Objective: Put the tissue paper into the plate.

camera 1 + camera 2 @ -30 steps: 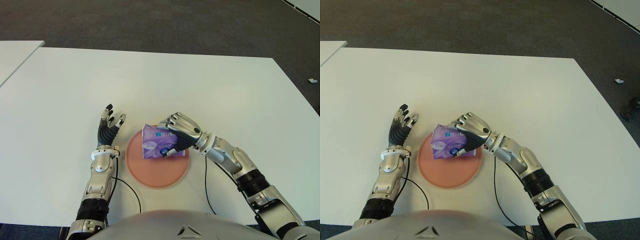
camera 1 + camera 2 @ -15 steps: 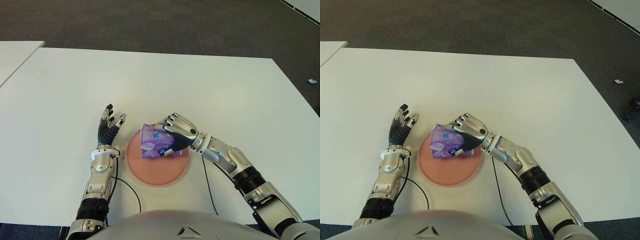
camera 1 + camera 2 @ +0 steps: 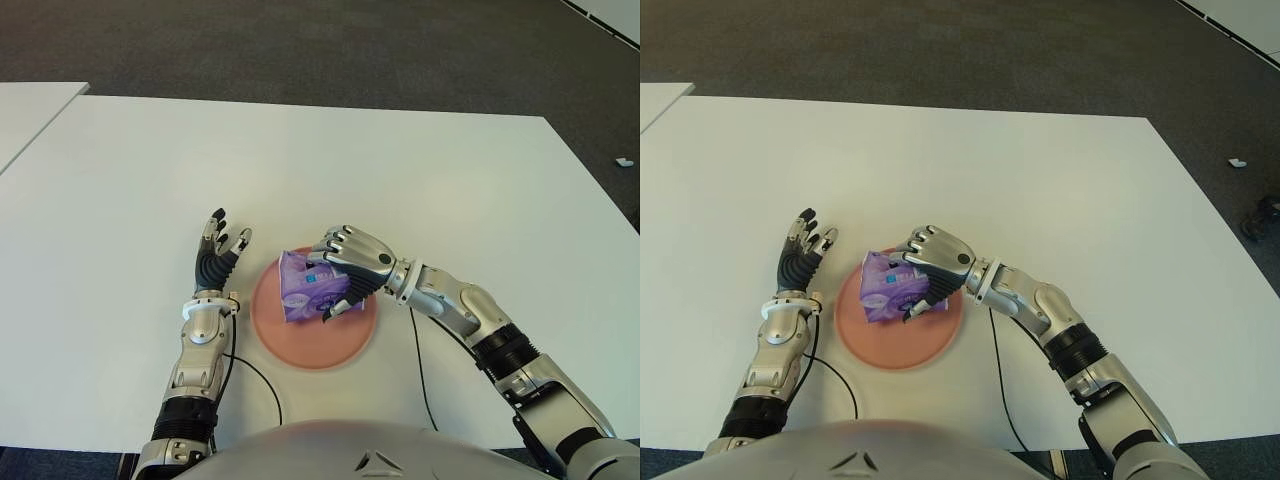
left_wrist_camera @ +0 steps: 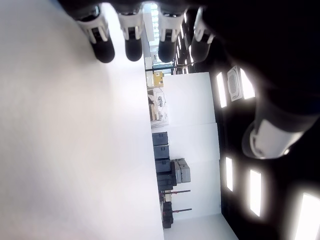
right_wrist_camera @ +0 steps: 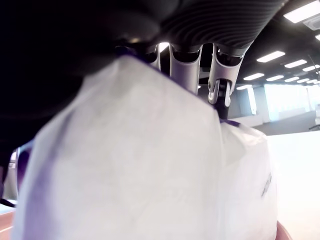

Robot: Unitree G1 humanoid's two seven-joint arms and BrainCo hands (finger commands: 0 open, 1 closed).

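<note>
Right now the right hand [image 3: 352, 268] is wrapped around the tissue pack [image 3: 305, 290], fingers curled over its top and far side, and the purple packet sits tilted over the pink plate [image 3: 340, 342], near the plate's far half; whether its bottom edge touches the plate cannot be told from the head views. Up close in the right wrist view, the pack [image 5: 150, 165] fills nearly everything, white wrapper with purple edging, and fingers [image 5: 222, 70] press against its far side. Over on the other side, the left hand [image 3: 218, 252] shows just left of the plate, palm facing inward, fingers spread and holding nothing; its fingertips [image 4: 104, 47] hang apart above the pale surface in its own wrist view. The counter [image 3: 400, 180] is broad, white and bare apart from the plate, with a thin black cable [image 3: 262, 382] trailing across its near edge. A second white counter [image 3: 25, 110] shows a corner at far left. Beyond, dark grey carpet [image 3: 300, 45] covers the floor, and a small white object [image 3: 625, 161] lies on it at far right.
</note>
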